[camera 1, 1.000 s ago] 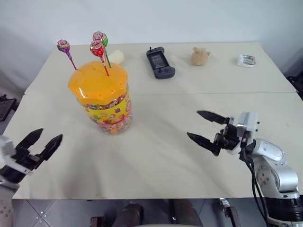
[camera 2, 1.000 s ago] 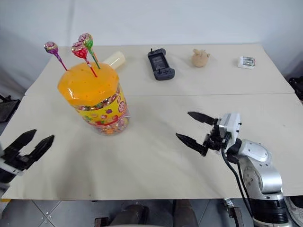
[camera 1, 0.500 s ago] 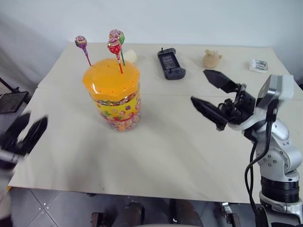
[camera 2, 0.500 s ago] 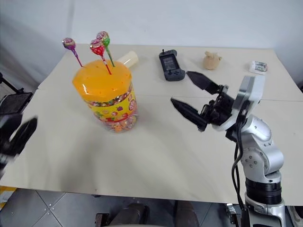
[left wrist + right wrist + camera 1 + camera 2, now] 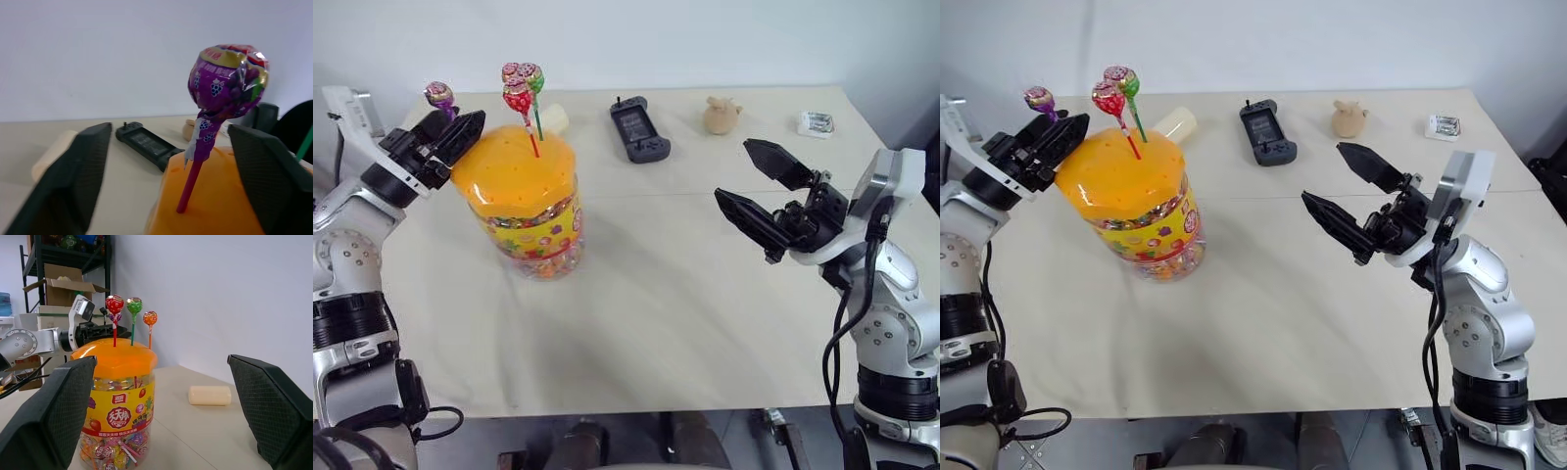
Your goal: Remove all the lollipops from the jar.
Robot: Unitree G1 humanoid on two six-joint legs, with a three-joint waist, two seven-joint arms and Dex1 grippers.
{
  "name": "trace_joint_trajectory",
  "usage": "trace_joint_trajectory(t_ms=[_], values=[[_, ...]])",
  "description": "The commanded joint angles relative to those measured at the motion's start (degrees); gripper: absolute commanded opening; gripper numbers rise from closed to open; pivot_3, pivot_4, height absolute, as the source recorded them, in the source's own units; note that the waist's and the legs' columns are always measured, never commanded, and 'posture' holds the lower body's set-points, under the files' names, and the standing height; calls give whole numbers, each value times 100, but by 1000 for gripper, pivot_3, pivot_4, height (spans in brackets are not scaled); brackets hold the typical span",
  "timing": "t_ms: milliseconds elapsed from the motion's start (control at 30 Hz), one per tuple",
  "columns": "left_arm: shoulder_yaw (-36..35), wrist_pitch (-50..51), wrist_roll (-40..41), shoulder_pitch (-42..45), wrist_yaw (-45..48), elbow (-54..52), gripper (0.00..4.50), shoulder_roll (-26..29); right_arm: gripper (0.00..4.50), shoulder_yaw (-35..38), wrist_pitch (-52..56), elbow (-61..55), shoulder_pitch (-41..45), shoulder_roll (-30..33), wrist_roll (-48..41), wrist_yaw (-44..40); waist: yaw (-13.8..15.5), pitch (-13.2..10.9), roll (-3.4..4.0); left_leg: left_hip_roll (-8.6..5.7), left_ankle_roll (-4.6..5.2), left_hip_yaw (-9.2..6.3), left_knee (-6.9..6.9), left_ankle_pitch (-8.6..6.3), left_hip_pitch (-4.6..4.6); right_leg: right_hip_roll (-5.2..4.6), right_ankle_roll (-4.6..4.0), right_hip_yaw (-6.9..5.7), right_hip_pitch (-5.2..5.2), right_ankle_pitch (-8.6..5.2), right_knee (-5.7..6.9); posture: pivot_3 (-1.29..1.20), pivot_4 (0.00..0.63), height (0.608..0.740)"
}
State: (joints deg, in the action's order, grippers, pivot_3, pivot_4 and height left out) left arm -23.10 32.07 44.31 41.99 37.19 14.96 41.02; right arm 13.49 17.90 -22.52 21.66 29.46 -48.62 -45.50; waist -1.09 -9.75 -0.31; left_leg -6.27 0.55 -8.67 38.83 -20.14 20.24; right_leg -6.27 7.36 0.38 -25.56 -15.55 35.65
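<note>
The purple lollipop (image 5: 228, 81), light with a thin bendable stick, sits between the left gripper's (image 5: 166, 181) parted jaws; grip the stick low, while the right gripper (image 5: 759, 191) gapes wide.

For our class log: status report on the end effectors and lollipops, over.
Left end effector open around purple lollipop, not gripping. Right end effector open, clear of the jar. Lollipops standing in lid; nothing blocking.

The jar (image 5: 521, 208), a clear tub of wrapped candies with a yellow label and a holed orange lid (image 5: 514, 168), stands upright left of centre. Lollipops stand in the lid: a purple lollipop (image 5: 439, 95) at upper left, a red lollipop (image 5: 518, 102) and a green-pink lollipop (image 5: 530, 74) close together.
</note>
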Motion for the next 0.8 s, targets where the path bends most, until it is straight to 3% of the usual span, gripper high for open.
trace_joint_trajectory(t_ms=[33, 300, 467, 567, 800], values=[[-3, 28, -64, 140, 178, 74, 2444, 34, 4500, 156, -73, -278, -51, 0, -81, 92, 38, 0, 0, -1, 0, 0, 3, 0, 0, 0, 0, 1, 0, 0, 2, 0, 150, 740], [-288, 160, 231, 305, 467, 86, 144, 36, 4500, 145, -190, -220, -91, -22, 33, 105, 105, 0, 0, -1, -1, 1, 5, -1, 1, 0, 0, 2, 0, 0, 3, 0, 150, 740], [-1249, 491, 1181, 550, 241, 194, 52, -74, 4500, 91, -218, -86, -3, -65, 70, 32, 90, -1, -2, 1, -1, -1, 6, -1, 5, -1, 0, 0, -2, 0, 1, 0, 150, 740], [-1884, 665, 1308, 222, 31, 540, 52, 294, 4500, 39, -235, 30, 77, -89, 86, -94, 31, -3, 1, 4, -3, 3, 1, -2, 2, 0, 0, 3, -4, 0, 1, 0, 150, 740], [-2371, 1010, 87, -2497, -200, 1270, 52, 1633, 4500, -209, -398, 252, 57, 88, 387, -796, -103, -5, 6, 7, -4, 11, -42, -1, -15, 20, -5, 24, -17, -3, 5, 0, 150, 740]])
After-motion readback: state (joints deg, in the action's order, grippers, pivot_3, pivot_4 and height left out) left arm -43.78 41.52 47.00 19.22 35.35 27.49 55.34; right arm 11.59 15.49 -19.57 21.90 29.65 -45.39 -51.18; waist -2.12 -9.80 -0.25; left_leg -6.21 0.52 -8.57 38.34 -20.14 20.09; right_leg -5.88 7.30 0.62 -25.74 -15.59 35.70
